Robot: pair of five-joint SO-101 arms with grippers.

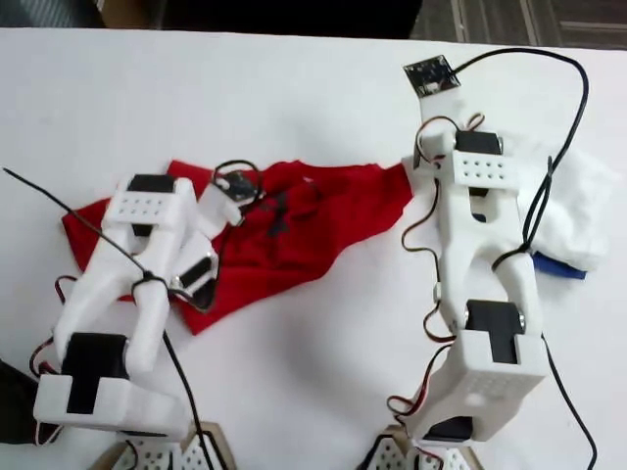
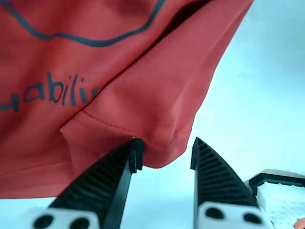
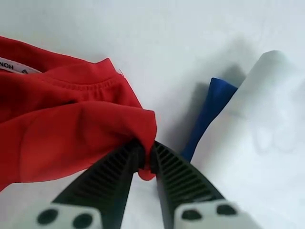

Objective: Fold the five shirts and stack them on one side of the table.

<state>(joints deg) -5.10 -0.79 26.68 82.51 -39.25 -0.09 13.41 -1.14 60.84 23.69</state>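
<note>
One white table (image 1: 294, 88); right claw (image 3: 147, 153) pinches red shirt (image 1: 333, 220), left claw (image 2: 165, 147) gapes.

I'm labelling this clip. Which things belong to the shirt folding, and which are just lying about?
Job: red shirt, white shirt, blue shirt, left gripper, right gripper.
Lying about: circuit board, brown box beyond the table.
</note>
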